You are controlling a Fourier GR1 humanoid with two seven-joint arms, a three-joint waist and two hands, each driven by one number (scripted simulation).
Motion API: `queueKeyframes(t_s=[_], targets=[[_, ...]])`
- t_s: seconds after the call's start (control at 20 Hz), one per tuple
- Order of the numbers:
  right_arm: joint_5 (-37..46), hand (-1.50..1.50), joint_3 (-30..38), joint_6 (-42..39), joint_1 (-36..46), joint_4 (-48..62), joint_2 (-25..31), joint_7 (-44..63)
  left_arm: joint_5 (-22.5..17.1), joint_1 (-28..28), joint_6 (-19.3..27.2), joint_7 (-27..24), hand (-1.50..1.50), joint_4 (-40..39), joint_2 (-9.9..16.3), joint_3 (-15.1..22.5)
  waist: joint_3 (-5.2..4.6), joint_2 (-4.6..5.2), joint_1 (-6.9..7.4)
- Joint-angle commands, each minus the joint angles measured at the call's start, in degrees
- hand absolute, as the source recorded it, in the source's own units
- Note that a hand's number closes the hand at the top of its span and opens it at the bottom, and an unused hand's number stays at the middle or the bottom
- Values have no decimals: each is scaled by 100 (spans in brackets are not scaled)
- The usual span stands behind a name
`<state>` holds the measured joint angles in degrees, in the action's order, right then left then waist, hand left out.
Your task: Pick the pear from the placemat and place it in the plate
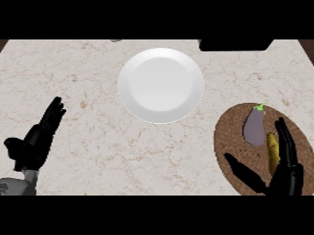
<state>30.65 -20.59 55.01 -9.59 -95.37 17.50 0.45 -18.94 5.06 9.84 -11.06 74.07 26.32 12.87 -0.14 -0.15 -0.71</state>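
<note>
Pear (273, 155) on brown placemat (231, 133): from left, left hand (34, 142) open, fingers straight; white plate (161, 85) between the hands; eggplant (255, 127) just left of right hand's (288, 176) open, straight fingers, which overlie the yellow pear.

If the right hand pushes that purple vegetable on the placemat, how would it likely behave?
The eggplant is long and rounded, so it would probably roll sideways or pivot, not slide straight. Its skin looks smooth, maybe slippery. It lies near the placemat's far edge, beside the right hand.
</note>
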Motion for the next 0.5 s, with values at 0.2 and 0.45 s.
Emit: queueKeyframes(t_s=[0.2, 0.45], targets=[[1827, -150, 357, -1238, -1139, -893, 430, 2182, 106, 19, 94, 28, 0, -38, -82, -77, -22, 20, -51], [2554, -150, 339, -2821, -1424, -1675, 641, 3681, 105, -202, 0, 6, 0, 280, -46, -23, -20, 15, 66]])
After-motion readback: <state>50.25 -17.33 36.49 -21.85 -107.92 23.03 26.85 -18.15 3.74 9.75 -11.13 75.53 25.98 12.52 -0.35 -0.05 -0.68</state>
